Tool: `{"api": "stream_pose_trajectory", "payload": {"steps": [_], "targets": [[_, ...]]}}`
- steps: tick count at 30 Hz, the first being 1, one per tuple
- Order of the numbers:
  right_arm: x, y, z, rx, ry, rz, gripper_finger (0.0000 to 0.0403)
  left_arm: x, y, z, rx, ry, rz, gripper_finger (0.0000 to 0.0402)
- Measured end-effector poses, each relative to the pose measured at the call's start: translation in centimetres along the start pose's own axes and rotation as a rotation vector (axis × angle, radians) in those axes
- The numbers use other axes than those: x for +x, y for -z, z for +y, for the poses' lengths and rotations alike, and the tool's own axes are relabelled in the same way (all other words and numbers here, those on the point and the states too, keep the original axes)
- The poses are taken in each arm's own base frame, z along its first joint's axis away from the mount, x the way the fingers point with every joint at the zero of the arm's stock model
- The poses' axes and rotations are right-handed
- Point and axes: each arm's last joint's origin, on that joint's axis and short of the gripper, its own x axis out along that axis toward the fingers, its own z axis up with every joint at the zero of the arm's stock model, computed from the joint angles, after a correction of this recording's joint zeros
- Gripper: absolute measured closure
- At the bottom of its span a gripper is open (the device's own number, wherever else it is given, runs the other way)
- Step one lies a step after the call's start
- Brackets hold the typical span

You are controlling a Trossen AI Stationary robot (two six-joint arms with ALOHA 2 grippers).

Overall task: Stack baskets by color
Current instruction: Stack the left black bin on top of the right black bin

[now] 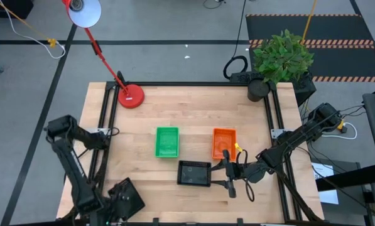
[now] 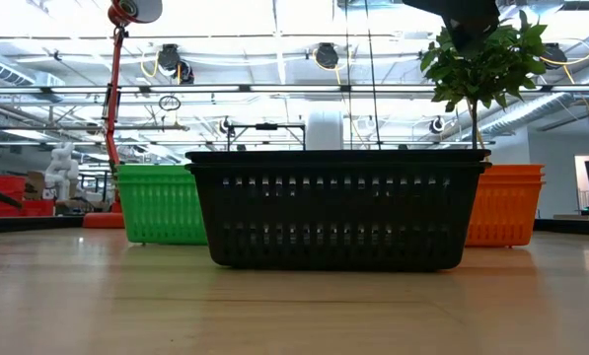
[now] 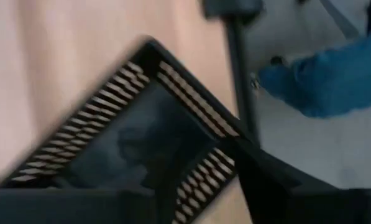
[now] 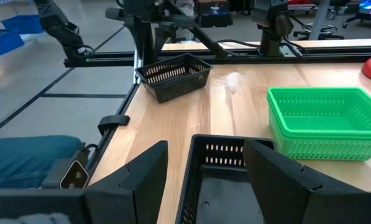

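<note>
Right claw (image 1: 220,175) gapes beside the middle black basket (image 1: 194,172); left claw (image 1: 125,198), state unclear, hangs over another black basket (image 3: 135,137) near the table (image 1: 174,107) edge.

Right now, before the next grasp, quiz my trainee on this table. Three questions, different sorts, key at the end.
1. True or false: the right gripper is shut.
2. Which colour of basket is nearest that gripper? A green, B orange, C black.
3. How many separate spots on the table hold black baskets?

Key
1. False: its fingers stand open, with a gap between them.
2. C: the black basket at mid-table.
3. Two: that one, and a second black basket at the table's edge near the left gripper.
</note>
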Motion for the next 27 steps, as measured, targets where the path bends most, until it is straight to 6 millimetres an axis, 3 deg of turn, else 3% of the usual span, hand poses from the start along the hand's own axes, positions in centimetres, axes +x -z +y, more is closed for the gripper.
{"api": "stream_pose_trajectory", "payload": {"steps": [5,11,17,27], "targets": [[0.0,0.0,0.0,0.0,0.0,0.0,0.0197,0.1,1.3,-2.1,0.118,0.039,0.052,0.0203],[0.0,-0.2,0.0,0.007,-0.004,-0.013,0.0197,1.0,3.1,-2.3,0.218,-0.031,0.15,0.0199],[0.0,-0.3,0.1,0.015,-0.008,-0.028,0.0197,1.6,3.9,-1.5,0.315,-0.171,0.183,0.0236],[0.0,-0.3,0.1,0.013,-0.007,-0.025,0.0197,2.1,4.9,-0.9,0.362,-0.171,0.274,0.0326]]}}
